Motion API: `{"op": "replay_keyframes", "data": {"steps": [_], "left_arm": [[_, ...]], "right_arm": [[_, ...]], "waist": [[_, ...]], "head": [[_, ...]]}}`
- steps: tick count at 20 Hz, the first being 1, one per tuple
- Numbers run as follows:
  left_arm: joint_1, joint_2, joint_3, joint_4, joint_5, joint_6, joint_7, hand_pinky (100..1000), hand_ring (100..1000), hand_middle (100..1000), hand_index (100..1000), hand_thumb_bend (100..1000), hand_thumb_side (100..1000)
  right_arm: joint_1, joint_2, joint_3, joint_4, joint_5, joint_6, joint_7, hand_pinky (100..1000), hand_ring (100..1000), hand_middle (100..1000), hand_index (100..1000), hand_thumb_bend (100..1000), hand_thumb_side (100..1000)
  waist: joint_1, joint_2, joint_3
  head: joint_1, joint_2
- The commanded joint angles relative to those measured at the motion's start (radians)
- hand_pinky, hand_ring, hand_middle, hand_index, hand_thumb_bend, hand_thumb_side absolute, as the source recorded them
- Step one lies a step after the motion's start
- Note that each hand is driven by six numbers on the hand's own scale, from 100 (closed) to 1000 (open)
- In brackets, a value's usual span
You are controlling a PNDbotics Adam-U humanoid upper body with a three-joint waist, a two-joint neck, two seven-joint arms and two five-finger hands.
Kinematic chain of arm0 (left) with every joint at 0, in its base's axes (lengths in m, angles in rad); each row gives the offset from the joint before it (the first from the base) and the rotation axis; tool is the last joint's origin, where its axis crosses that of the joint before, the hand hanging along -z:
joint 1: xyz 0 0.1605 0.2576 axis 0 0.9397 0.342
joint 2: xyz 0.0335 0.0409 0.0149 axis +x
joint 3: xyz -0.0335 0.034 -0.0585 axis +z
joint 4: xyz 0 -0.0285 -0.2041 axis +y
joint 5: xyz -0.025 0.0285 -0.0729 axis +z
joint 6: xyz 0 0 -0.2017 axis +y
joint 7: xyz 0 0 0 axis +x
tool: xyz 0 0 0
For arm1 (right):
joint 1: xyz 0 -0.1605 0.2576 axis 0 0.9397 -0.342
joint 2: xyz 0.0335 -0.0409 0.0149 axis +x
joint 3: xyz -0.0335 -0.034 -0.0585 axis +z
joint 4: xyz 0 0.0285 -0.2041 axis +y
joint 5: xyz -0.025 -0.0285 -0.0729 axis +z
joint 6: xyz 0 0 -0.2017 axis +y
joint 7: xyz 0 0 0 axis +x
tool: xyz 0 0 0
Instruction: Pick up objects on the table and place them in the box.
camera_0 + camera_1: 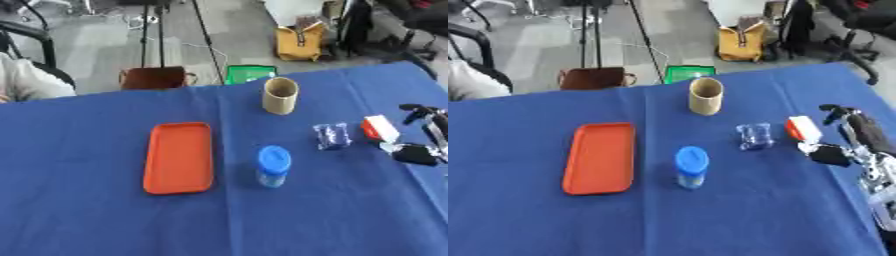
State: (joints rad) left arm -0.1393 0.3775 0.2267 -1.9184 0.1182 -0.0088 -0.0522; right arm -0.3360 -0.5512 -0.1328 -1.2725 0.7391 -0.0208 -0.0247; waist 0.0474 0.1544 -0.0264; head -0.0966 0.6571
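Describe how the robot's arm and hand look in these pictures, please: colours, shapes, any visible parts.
Only the right hand shows, at the right edge. It is mostly black, with thin dark fingers and a rounded black part near the small white and red box. The forearm below it is silver-grey metal with visible joints. No left hand is visible.

We see only our right hand [852,136], reaching in from the right edge on its black and silver arm, fingers spread and fairly straight, holding nothing. Our left hand stays out of sight.
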Motion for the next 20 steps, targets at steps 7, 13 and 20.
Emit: {"op": "replay_keyframes", "data": {"steps": [7, 13, 20], "left_arm": [[-0.004, 0.015, 0.011, -0.015, 0.000, -0.002, 0.002, 424, 641, 664, 841, 493, 877], [-0.004, 0.015, 0.010, -0.015, 0.000, -0.003, 0.002, 424, 641, 664, 841, 493, 877], [-0.005, 0.014, 0.008, -0.015, 0.002, -0.002, -0.001, 425, 641, 664, 841, 491, 879]], "right_arm": [[-0.052, -0.042, -0.017, 0.059, -0.015, 0.003, -0.023, 896, 828, 611, 879, 584, 408], [-0.074, -0.046, -0.015, 0.095, -0.022, 0.001, -0.025, 895, 827, 609, 877, 556, 395], [-0.105, -0.052, 0.002, 0.146, -0.006, -0.010, -0.016, 895, 825, 607, 880, 545, 387]], "waist": [[0.001, -0.015, 0.002], [0.002, -0.015, 0.003], [0.002, -0.016, 0.005]], "head": [[-0.003, -0.004], [-0.004, -0.005], [-0.007, -0.004]]}}
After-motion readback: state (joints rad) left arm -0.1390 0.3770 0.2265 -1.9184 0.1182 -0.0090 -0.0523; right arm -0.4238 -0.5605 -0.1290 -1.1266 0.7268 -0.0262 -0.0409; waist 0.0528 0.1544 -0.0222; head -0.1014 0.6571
